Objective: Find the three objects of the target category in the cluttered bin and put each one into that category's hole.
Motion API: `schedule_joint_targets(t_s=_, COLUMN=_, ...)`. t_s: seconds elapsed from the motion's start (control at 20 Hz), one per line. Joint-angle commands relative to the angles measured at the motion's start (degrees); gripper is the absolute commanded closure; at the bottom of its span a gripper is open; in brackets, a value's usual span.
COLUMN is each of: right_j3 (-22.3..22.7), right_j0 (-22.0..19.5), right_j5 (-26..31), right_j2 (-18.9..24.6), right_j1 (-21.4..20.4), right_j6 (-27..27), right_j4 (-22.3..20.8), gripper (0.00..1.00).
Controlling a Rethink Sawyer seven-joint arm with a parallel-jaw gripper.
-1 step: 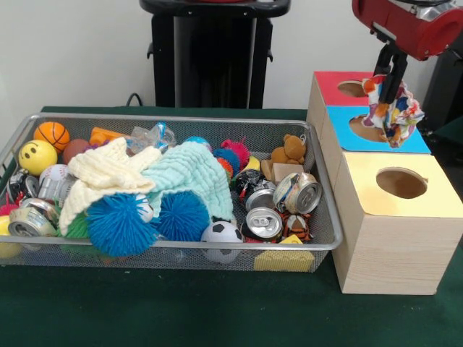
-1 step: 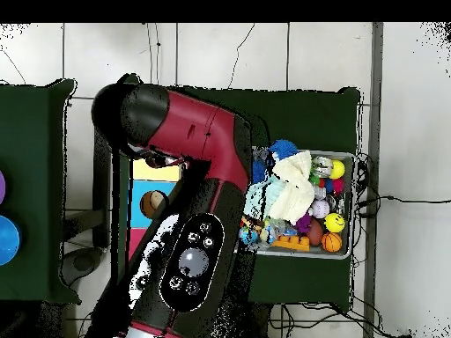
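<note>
No brand or lettering readable anywhere; can labels too small to make out. A wire mesh bin on the green surface, crammed: a cream knitted cloth and a mint knitted cloth draped over the middle, blue spiky balls at the front, a small soccer ball, crushed cans, a yellow smiley ball, a mini basketball, a brown teddy bear. Beside the bin, a row of wooden boxes with holes on top: yellow-topped box nearest, then blue-topped box, then red-topped box. Jaws clamped on a multicoloured patterned cloth, dangling above the yellow-topped box. In the overhead view, arm covering most of the boxes.
</note>
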Motion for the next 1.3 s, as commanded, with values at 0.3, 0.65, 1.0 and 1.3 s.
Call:
schedule_joint_targets(t_s=0.3, right_j3=3.20, right_j0=-1.99, right_j5=-0.96, right_j2=2.63, right_j1=1.16, right_j6=13.52, right_j4=-0.13, gripper=1.00)
schedule_joint_targets(t_s=0.65, right_j3=1.30, right_j0=0.89, right_j5=1.78, right_j2=1.69, right_j1=1.29, right_j6=19.85, right_j4=1.30, gripper=1.00)
schedule_joint_targets(t_s=1.0, right_j3=0.62, right_j0=0.78, right_j5=0.68, right_j2=1.53, right_j1=2.03, right_j6=20.34, right_j4=1.06, gripper=1.00)
schedule_joint_targets(t_s=1.3, right_j3=0.55, right_j0=0.14, right_j5=-0.30, right_j2=2.13, right_j1=2.47, right_j6=19.92, right_j4=0.77, gripper=1.00)
